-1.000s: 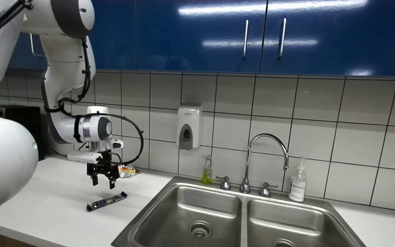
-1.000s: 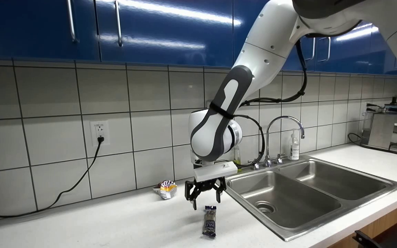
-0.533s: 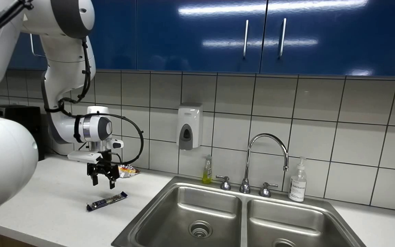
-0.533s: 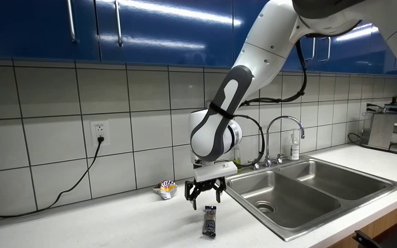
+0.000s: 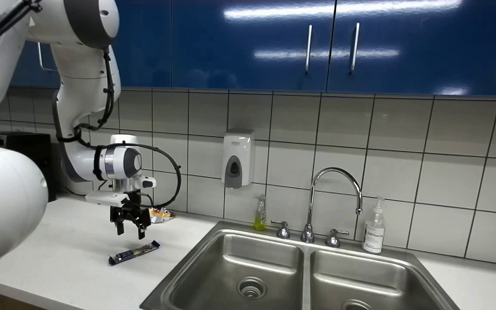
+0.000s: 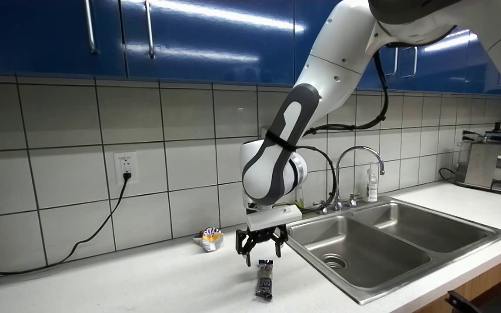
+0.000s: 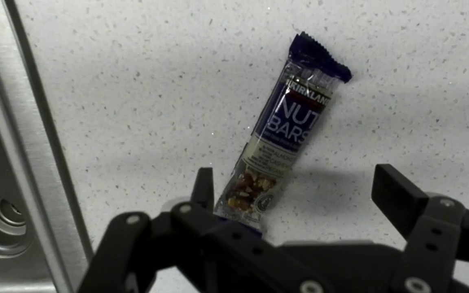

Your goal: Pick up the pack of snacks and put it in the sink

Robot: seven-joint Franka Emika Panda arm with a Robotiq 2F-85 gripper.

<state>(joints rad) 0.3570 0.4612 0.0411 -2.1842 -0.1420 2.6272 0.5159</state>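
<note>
Black two-finger gripper (image 6: 263,258), jaws spread, hangs above slim navy plastic snack packet (image 7: 282,132), whose slant to the jaws could make closing twist it loose.

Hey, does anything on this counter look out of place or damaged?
Mildly odd: a crumpled, shiny white-and-orange packet by the pale tiled wall, perhaps litter; whether it's opened, I can't tell. The slim nut bar in dark-blue and clear wrapping, lying flat on the white speckled counter, shows no visible damage.
</note>
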